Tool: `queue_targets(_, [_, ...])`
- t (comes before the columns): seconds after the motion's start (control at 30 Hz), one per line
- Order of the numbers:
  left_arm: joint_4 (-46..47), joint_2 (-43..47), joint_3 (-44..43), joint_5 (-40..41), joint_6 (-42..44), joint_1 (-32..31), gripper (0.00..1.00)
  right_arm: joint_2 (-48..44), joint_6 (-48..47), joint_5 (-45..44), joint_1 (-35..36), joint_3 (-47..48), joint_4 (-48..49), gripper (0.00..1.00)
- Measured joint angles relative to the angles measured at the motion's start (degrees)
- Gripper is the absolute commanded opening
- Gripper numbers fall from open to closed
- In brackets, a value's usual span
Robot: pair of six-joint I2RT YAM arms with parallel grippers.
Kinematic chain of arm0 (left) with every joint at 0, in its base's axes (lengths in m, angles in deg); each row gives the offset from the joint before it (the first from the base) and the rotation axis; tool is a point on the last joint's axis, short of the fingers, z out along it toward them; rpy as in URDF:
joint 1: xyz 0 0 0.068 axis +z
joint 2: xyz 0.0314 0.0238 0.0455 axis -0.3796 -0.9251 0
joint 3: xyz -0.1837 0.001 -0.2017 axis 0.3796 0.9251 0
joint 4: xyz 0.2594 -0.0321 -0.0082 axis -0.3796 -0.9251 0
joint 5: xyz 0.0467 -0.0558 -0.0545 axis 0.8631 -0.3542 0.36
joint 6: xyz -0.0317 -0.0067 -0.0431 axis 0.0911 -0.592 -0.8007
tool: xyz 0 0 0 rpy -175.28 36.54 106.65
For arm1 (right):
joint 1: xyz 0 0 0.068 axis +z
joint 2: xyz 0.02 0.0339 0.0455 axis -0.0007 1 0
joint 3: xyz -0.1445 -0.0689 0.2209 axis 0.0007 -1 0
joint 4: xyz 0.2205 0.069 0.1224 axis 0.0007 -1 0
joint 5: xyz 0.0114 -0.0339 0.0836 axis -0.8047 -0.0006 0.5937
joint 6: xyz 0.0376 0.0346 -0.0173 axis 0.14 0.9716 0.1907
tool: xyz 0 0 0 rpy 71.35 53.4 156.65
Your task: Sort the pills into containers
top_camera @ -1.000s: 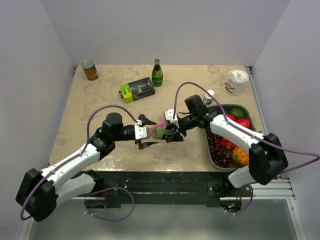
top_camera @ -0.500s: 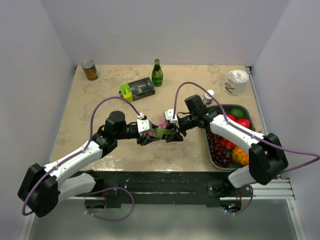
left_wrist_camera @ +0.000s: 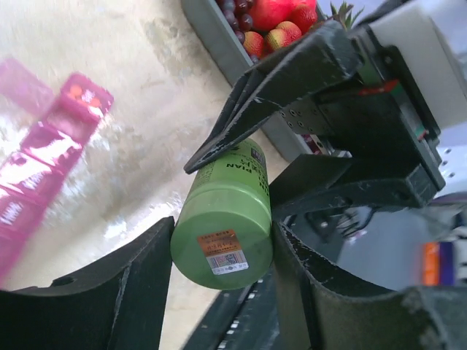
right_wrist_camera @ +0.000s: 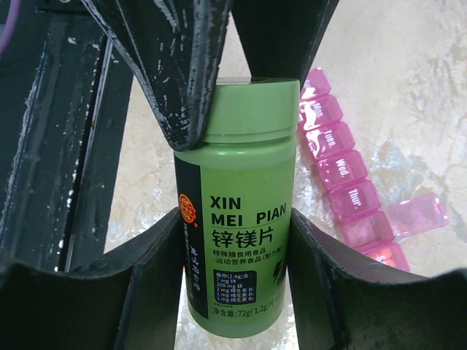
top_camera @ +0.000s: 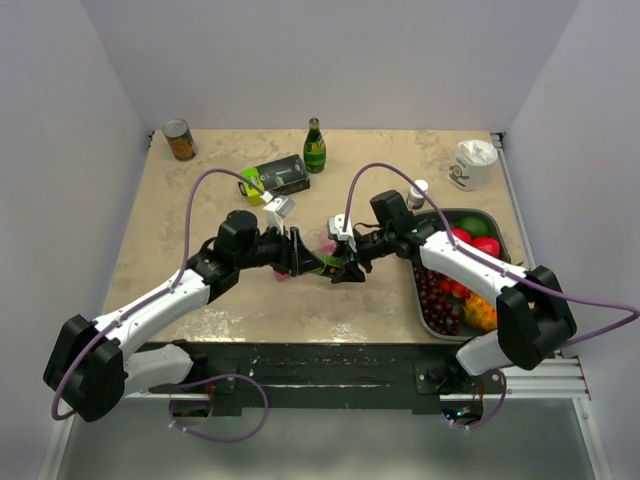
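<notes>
Pink plastic, the strip [right_wrist_camera: 341, 169] lies flat on the table [top_camera: 180, 230] about midway between the two arms, just beneath and beside the bottle. We can read day names on its lids, and one lid at its end stands open.

Over it the green bottle [right_wrist_camera: 237, 219] is held off the table, lying roughly level between both arms. Our right gripper [right_wrist_camera: 237, 248] pinches the body, a finger pressed against each side of the label. Our left gripper [left_wrist_camera: 222, 240] pinches the other end, and the right wrist view shows its fingers clamped at the cap.

A second ago the left gripper stood spread wide, short of the bottle. Since then it has moved in, rolled over at the wrist and closed on the cap end. The right gripper has kept its hold and its place, and the bottle has barely shifted.

Off to the right, well apart from the strip, we see the grey tray [left_wrist_camera: 219, 40] of fruit.
</notes>
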Motion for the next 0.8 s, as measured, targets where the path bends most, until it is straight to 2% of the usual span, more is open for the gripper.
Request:
queue_targets(0.07, [1.25,0.42,1.51,0.81,-5.46,0.11,0.48,0.00,0.66,-0.09,0.07,-0.26,-0.04,0.00])
queue_targets(0.1, [1.36,0.52,1.95,1.16,-7.48,0.11,0.60,0.00,0.94,-0.13,0.13,-0.46,-0.09,0.00])
queue_targets(0.23, [1.77,0.70,2.32,1.55,-11.52,0.24,0.74,0.00,1.64,-0.55,0.26,-0.52,0.11,0.00])
queue_targets(0.3, [1.73,1.11,2.32,1.05,-12.24,0.46,0.77,0.00,1.86,-0.79,0.26,-0.52,0.48,0.00])
queue_targets(0.53, [-0.44,3.87,2.43,-4.09,-10.84,5.60,0.78,0.00,2.25,-1.90,0.00,-0.52,2.99,0.00])
queue_targets(0.77, [-7.63,6.01,2.43,-7.56,-3.39,8.72,0.80,0.00,2.25,-2.95,-0.79,-0.52,3.26,0.00])
queue_targets(0.8, [-8.70,6.12,2.32,-7.80,-1.44,8.70,0.83,0.00,2.25,-2.95,-0.81,-0.52,3.23,0.00])
